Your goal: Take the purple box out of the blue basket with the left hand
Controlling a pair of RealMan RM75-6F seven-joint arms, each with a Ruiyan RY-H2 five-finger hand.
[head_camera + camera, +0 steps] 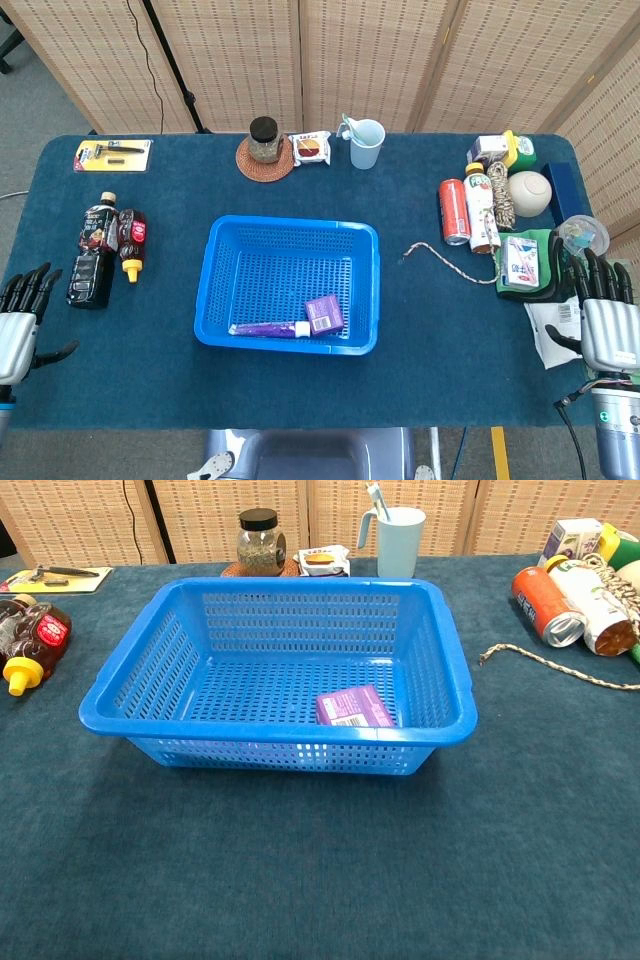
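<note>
Lying untouched inside the blue basket, the purple box is sitting in the near right corner of the basket floor, which itself is resting around the middle of the worktop, so the task is looking barely begun: reaching in, gripping and lifting are all left to do. The left hand is hovering at the worktop's near left corner, well apart from the basket, fingers spread and holding nothing. The right hand is waiting at the near right edge, likewise spread and empty. Only the head view is showing the two hands, along with a long purple tube lying just beside the box along the basket's near wall. The chest view is missing both hands and hiding the tube behind the near wall, but it is giving a closer look at the box's label face and how it is sitting against the near wall.
</note>
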